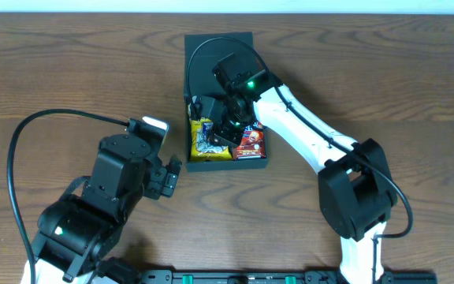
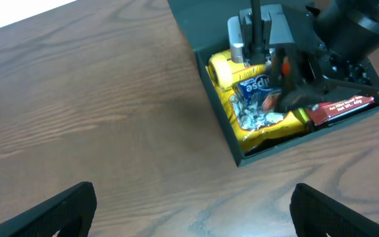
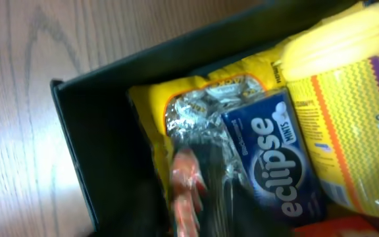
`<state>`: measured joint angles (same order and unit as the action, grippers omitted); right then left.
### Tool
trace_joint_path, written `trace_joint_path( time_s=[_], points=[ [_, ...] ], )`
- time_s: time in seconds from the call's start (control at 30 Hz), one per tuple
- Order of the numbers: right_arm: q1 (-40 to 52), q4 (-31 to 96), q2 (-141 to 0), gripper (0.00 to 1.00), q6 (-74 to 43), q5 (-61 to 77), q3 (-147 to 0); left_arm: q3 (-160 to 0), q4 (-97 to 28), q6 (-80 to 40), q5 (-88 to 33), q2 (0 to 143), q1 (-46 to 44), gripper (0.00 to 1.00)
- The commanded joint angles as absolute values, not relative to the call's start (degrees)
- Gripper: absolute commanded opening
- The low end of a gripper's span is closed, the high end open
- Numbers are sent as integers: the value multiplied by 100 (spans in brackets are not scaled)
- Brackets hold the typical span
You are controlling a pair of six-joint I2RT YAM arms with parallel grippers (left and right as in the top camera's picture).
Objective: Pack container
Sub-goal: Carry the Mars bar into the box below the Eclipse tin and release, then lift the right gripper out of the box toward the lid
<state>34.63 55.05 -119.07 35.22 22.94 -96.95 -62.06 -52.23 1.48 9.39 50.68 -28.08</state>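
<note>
Overhead, the counter [image 1: 69, 71] runs wide under both arms. The container [image 1: 227, 165] sits at its far middle, with the flap lid laid back flat toward the far edge.

Your right arm reaches in from the near right, and the right gripper [image 1: 228, 130] is down inside the box over the packets. Its fingers blur in the right wrist view, so I cannot tell how wide they stand or whether they hold anything.

Your left gripper [image 2: 193, 210] hovers spread wide and holds nothing, off the box's near left corner, with a strip of wood showing between them.

Inside, a yellow snack bag [image 1: 210, 142] fills the left side against the left wall. A red packet [image 1: 251, 140] lies by the right wall at the near edge. A blue Eclipse mints box [image 3: 275, 164] rests on the yellow bag.
</note>
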Motion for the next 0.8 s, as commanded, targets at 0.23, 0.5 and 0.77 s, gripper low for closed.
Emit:
trace_joint_path(
  time_s=[0.23,0.5,0.77],
  points=[
    [3378,5439,-11625,53,3413,2447,-9666,-6248,-5229,108,939,5054,-2810,95],
    [2670,5306,-11098,55,3262,2440,-9675,-6248,-5227,108,939,5054,-2810,95],
    [1380,4641,-11091,58,2519,2447,-9675,-6248,-5229,110,939,5054,-2810,95]
  ],
)
